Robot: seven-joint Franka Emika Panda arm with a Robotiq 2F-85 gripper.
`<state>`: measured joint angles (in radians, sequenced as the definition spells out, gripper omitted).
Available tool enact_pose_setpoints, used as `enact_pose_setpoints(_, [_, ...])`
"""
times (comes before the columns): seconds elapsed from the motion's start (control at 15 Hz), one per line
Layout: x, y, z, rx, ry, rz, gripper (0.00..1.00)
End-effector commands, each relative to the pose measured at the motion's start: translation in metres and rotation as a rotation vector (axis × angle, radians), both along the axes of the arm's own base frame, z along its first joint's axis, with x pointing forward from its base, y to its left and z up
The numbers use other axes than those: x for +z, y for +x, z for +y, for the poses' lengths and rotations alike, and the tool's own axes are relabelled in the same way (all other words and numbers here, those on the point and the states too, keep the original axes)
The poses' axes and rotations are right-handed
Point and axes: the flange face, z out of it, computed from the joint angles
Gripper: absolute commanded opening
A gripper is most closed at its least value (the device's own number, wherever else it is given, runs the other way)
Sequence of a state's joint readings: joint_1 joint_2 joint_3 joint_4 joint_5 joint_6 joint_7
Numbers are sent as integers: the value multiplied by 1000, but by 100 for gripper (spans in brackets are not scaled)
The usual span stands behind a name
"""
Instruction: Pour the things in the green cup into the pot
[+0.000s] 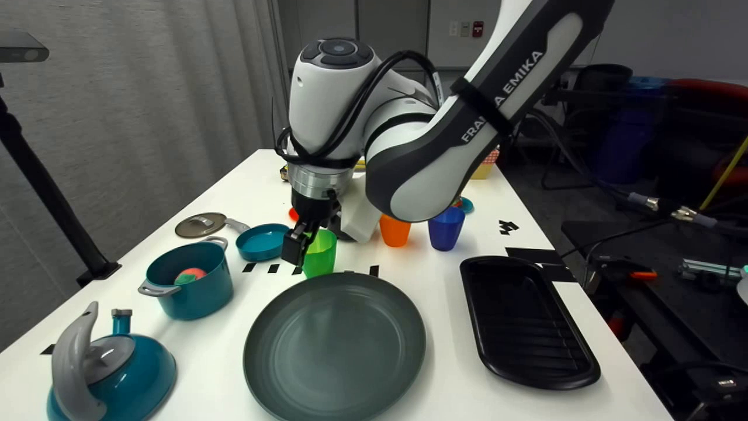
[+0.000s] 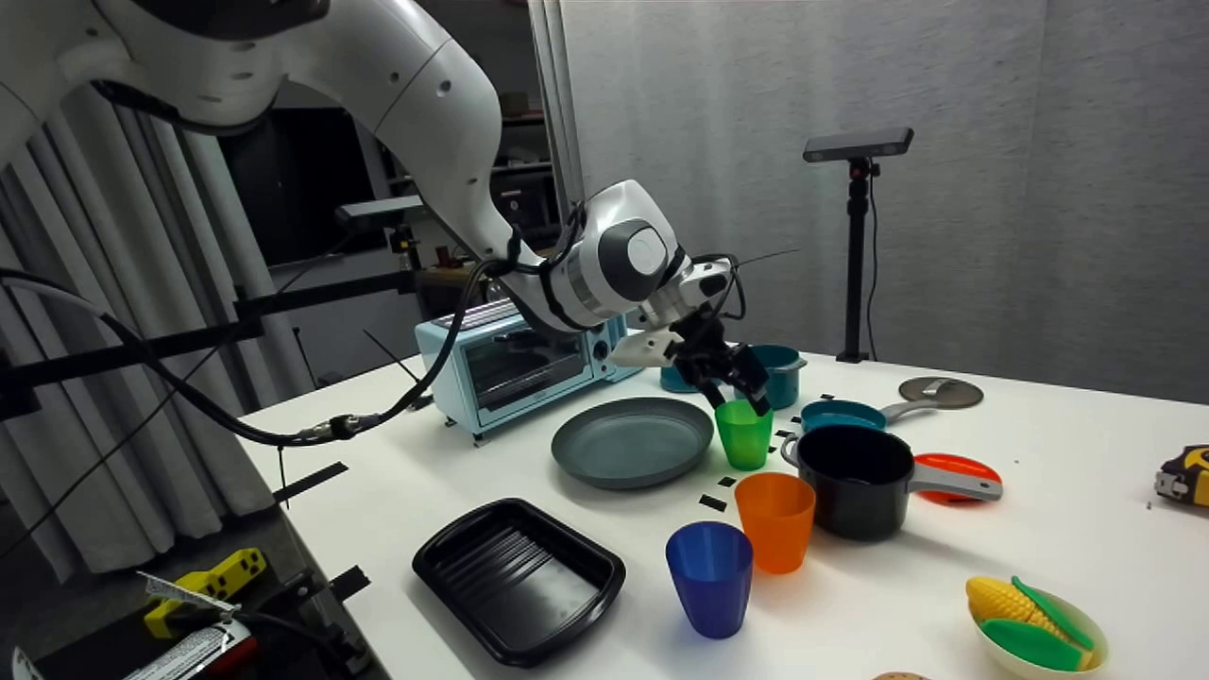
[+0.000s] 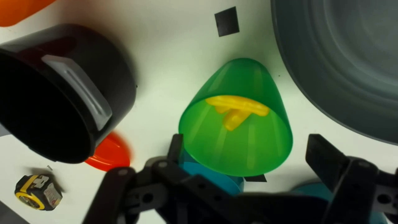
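Observation:
The green cup [image 2: 745, 439] stands upright on the table, also in an exterior view [image 1: 321, 257] and in the wrist view [image 3: 244, 77]. Yellow pieces [image 3: 239, 107] lie inside it. My gripper [image 2: 737, 401] is open at the cup's rim. In the wrist view its fingertips [image 3: 245, 138] are on either side of the rim. The left one is close to the cup; contact cannot be told. The right one is apart from it. The black pot [image 2: 855, 501], with grey handles, stands near the cup and shows at left in the wrist view [image 3: 107, 67]. Its inside looks dark.
The orange cup [image 2: 776, 529] stands close to the pot, with the blue cup [image 2: 713, 581] beside it. A grey round plate [image 1: 336, 345] is close to the green cup. A teal pot [image 1: 201, 292], teal pan [image 1: 263, 242], kettle [image 1: 123, 374] and black tray [image 1: 526, 321] stand around.

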<state>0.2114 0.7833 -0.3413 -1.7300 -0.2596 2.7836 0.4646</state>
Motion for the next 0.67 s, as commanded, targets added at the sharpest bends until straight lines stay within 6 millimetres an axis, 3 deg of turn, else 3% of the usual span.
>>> enact_pose_setpoints(0.0, [-3,9,-3,-40,-20,13,100])
enact_pose_setpoints(0.6, [-19,2,-5,-50,-26,87,100])
